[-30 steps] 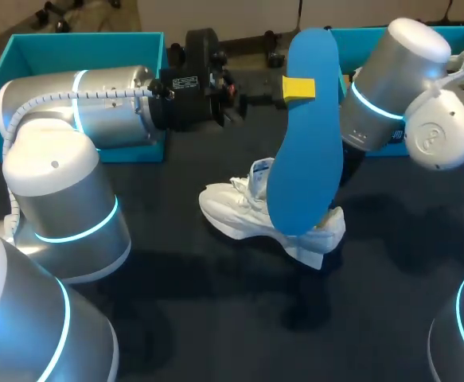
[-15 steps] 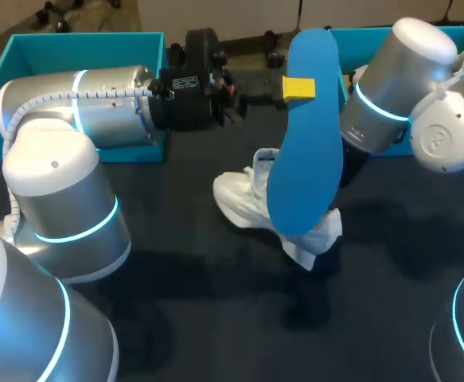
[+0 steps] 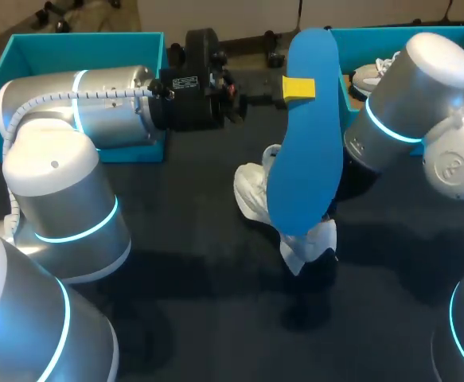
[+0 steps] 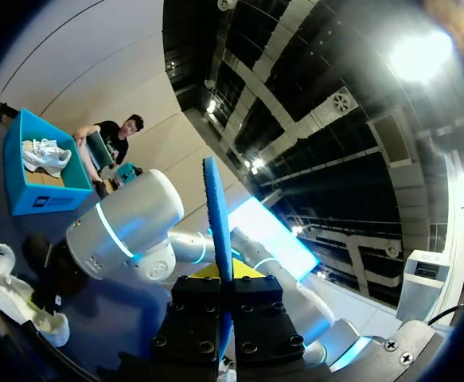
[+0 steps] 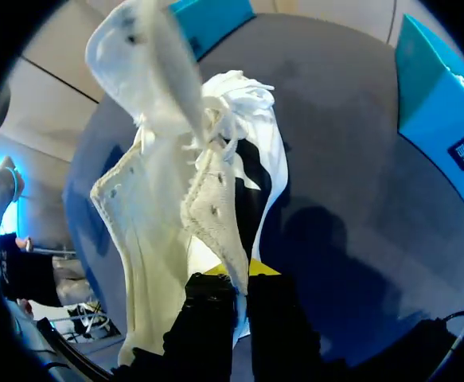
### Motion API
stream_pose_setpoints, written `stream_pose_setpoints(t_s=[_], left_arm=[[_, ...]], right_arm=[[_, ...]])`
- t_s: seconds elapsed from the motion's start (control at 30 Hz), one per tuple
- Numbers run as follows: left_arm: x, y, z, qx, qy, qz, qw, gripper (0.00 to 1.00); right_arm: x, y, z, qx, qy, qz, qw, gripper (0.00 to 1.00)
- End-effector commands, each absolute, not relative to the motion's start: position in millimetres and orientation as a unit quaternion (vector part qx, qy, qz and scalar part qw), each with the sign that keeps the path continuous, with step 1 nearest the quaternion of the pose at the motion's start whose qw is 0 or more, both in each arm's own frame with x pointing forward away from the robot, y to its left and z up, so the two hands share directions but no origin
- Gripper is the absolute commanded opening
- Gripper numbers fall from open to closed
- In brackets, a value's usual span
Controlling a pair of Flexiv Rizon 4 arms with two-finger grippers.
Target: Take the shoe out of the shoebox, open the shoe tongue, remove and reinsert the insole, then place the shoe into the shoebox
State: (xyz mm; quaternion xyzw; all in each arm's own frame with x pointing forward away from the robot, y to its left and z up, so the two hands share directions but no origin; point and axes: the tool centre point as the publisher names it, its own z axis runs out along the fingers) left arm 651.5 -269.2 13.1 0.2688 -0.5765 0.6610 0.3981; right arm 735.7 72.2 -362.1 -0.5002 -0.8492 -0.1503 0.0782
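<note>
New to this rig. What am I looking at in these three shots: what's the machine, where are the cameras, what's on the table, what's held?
It is a robot with two arms at a dark table. The wide picture comes from a fixed camera above and behind it: the left arm enters from the left and the right arm from the right. The two round pictures come from a camera on each wrist, looking along that arm's tool. The left tool is shut on a blue insole, held up off the table. The right tool is shut on a white shoe, pinching its fabric edge. Two teal shoeboxes sit at the far side, one left and one right. The right one holds a second white shoe.
</note>
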Motion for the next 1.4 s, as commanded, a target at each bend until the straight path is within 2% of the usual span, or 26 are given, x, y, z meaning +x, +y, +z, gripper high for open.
stream_pose_setpoints(t_s=[0.03,0.63,1.4], left_arm=[[650.8,-269.3,12.0,0.269,-0.576,0.662,0.398,0.0],[650.8,-269.3,12.0,0.269,-0.576,0.662,0.398,0.0],[650.8,-269.3,12.0,0.269,-0.576,0.662,0.398,0.0]], right_arm=[[726.4,78.0,-357.6,-0.531,-0.83,-0.164,0.05,0.0],[717.3,100.4,-359.4,-0.636,-0.751,-0.176,0.002,0.0],[714.6,125.4,-394.8,-0.656,-0.733,-0.18,0.029,0.0]])
